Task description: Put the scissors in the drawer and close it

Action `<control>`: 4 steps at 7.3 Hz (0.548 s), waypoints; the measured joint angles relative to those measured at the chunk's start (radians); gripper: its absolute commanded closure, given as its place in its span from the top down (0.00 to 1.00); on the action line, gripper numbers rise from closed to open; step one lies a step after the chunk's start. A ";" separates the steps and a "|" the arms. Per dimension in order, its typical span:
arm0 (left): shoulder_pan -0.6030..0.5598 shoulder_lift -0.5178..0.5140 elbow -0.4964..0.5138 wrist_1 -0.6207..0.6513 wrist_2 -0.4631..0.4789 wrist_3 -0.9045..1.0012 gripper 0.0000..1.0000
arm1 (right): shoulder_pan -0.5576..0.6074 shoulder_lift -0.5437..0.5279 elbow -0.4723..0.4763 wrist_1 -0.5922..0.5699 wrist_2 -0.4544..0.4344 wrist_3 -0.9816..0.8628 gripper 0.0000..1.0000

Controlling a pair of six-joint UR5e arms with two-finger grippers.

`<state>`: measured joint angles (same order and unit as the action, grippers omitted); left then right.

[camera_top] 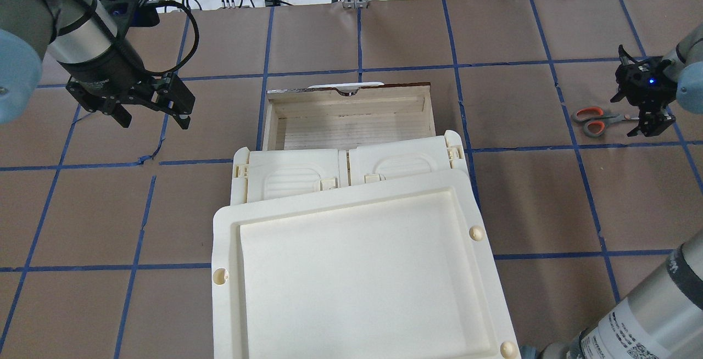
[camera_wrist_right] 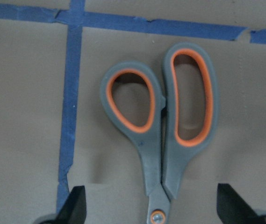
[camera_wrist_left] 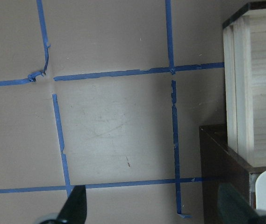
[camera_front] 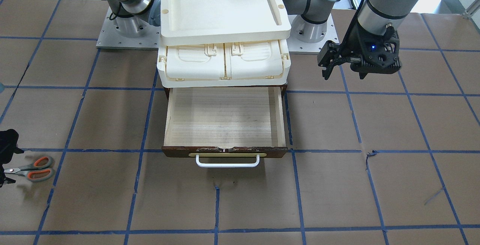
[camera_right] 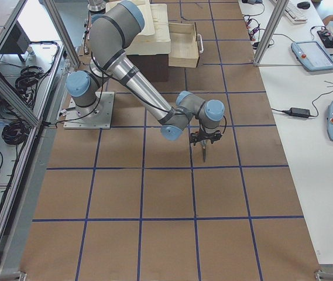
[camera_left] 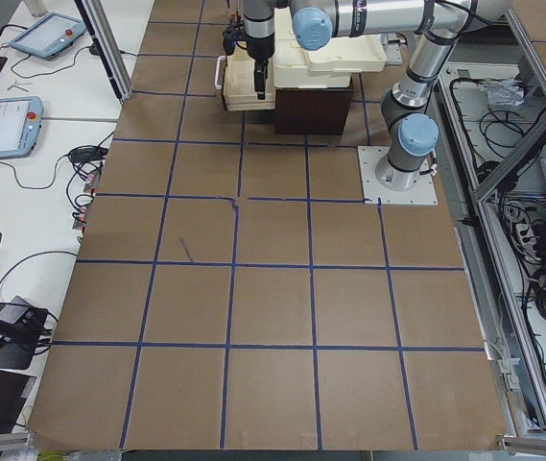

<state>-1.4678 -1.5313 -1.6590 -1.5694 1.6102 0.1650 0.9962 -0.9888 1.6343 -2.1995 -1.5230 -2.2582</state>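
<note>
The scissors (camera_wrist_right: 165, 126), grey with orange-lined loops, lie flat and closed on the table far out on my right side (camera_top: 596, 120), at the left edge of the front view (camera_front: 32, 168). My right gripper (camera_wrist_right: 154, 212) is open and low over the blades near the pivot, with one fingertip on each side (camera_top: 653, 120). The drawer (camera_front: 225, 151) is pulled out and empty, its white handle (camera_front: 227, 161) facing away from me. My left gripper (camera_top: 154, 120) is open and empty, hovering above the table left of the drawer (camera_wrist_left: 249, 93).
A cream plastic case (camera_top: 357, 260) with a tray-shaped lid (camera_front: 225, 9) sits on top of the dark cabinet and overhangs the drawer's back part. Brown paper with blue tape lines (camera_top: 494, 68) covers the table between scissors and drawer.
</note>
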 measured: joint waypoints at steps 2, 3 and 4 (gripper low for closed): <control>0.003 -0.001 0.033 -0.096 -0.003 -0.018 1.00 | -0.001 0.002 0.006 -0.003 0.001 -0.001 0.75; 0.002 -0.003 0.044 -0.117 -0.008 -0.040 1.00 | -0.001 0.004 0.008 -0.006 0.000 -0.001 0.59; 0.000 -0.002 0.047 -0.124 -0.012 -0.048 1.00 | -0.001 0.004 0.008 -0.007 -0.001 -0.001 0.44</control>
<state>-1.4673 -1.5336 -1.6123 -1.6936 1.5984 0.1172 0.9956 -0.9850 1.6426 -2.2065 -1.5237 -2.2596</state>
